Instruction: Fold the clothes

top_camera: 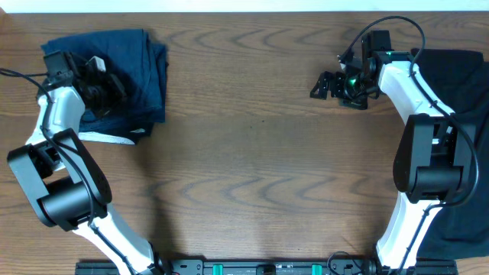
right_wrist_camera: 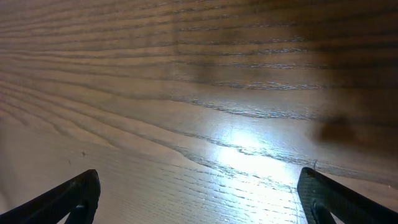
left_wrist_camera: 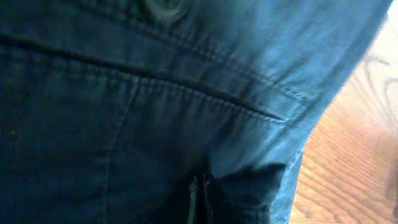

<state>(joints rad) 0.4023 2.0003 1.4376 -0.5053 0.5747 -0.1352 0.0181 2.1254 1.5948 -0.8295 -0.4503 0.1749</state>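
Note:
A dark navy denim-like garment (top_camera: 141, 61) lies folded at the table's far left. My left gripper (top_camera: 114, 88) is moving over it. In the left wrist view the navy garment (left_wrist_camera: 155, 112) fills the frame with stitched seams and a button, and the left gripper (left_wrist_camera: 200, 199) has its jaws pressed together on a puckered fold of it. A black garment (top_camera: 462, 76) lies along the right edge, partly under the right arm. Left of it my right gripper (top_camera: 322, 84) hangs open over bare wood; the right gripper (right_wrist_camera: 199, 186) has nothing between its fingers (right_wrist_camera: 81, 196).
A white strip of fabric (top_camera: 107, 137) pokes out from under the navy garment's near edge. The wooden table (top_camera: 252, 153) spans the view between the two arms. A black rail with green parts (top_camera: 260, 267) runs along the front edge.

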